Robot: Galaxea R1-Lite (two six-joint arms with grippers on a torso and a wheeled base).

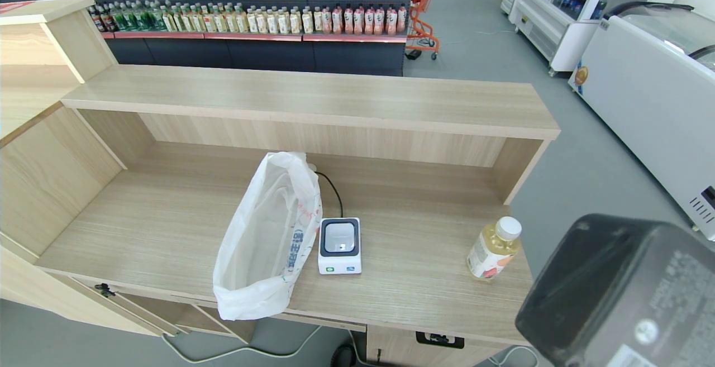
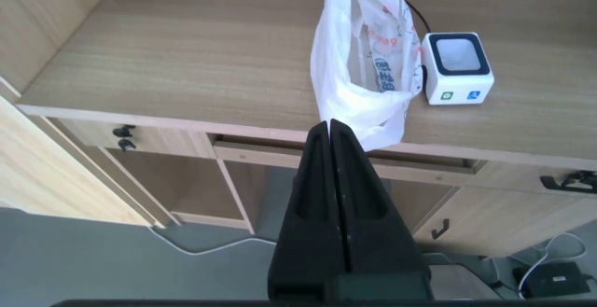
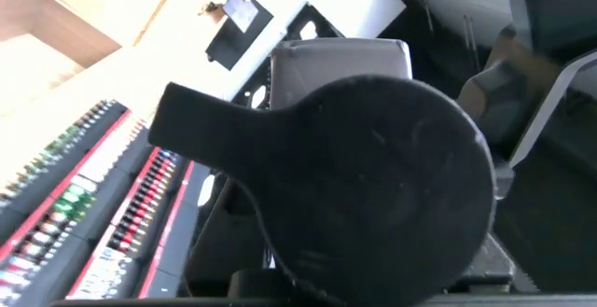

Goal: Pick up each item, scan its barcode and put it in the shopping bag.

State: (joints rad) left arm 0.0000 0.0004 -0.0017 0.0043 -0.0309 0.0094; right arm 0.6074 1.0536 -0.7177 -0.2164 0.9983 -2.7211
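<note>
A white shopping bag (image 1: 267,241) stands open on the wooden counter (image 1: 156,216), and beside it on the right is the white barcode scanner (image 1: 339,245). A clear bottle of yellow drink with a white cap (image 1: 494,248) stands near the counter's right front corner. My left gripper (image 2: 330,126) is shut with nothing in it, held up in front of the counter's front edge, higher than the counter top. My right arm's black housing (image 1: 620,294) hangs to the right of the bottle, off the counter.
A raised wooden ledge (image 1: 313,99) runs along the back of the counter, with side walls at both ends. The scanner's cable (image 1: 334,191) trails behind the bag. Drawers (image 2: 280,153) sit under the counter. Shelves of drinks and freezers stand farther off.
</note>
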